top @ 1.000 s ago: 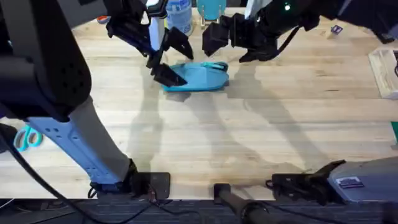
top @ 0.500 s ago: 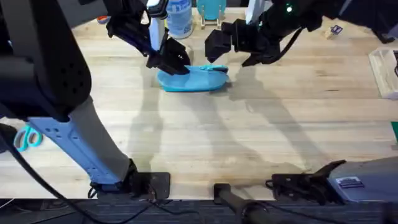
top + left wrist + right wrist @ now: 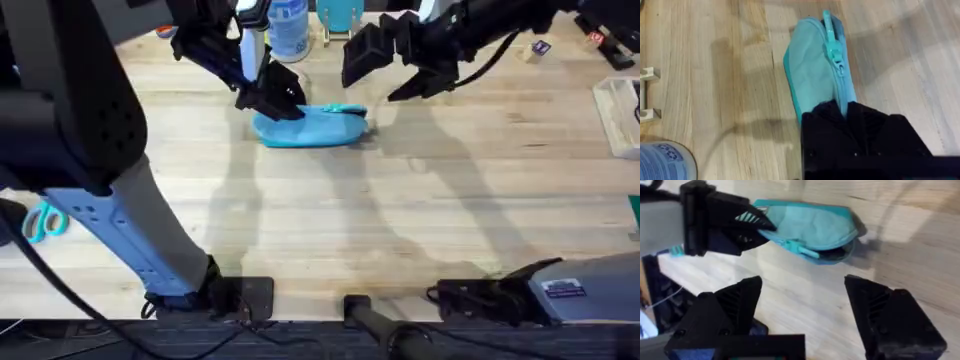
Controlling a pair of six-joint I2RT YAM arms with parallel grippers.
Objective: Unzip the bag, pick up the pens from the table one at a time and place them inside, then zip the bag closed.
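Since the earlier overhead frame the right gripper (image 3: 395,62) has stayed in nearly the same place, off the bag (image 3: 312,124); its fingers are spread wide with nothing between them, as the right wrist view confirms. The left gripper (image 3: 275,100) has closed on the bag's left end, fingers pressed together on the fabric beside the zipper (image 3: 834,55).

In the left wrist view that gripper's black body covers the near end of the bag, so how far the zipper is drawn there cannot be made out. Whether anything lies inside the bag is hidden.

The table (image 3: 400,220) is pale plank wood, crossed by the arms' shadows. The bag lies in the upper middle of the overhead frame. Behind it at the top edge stands a blue-and-white container (image 3: 288,27), partly cut off. Teal-handled scissors (image 3: 40,222) lie at the left edge.
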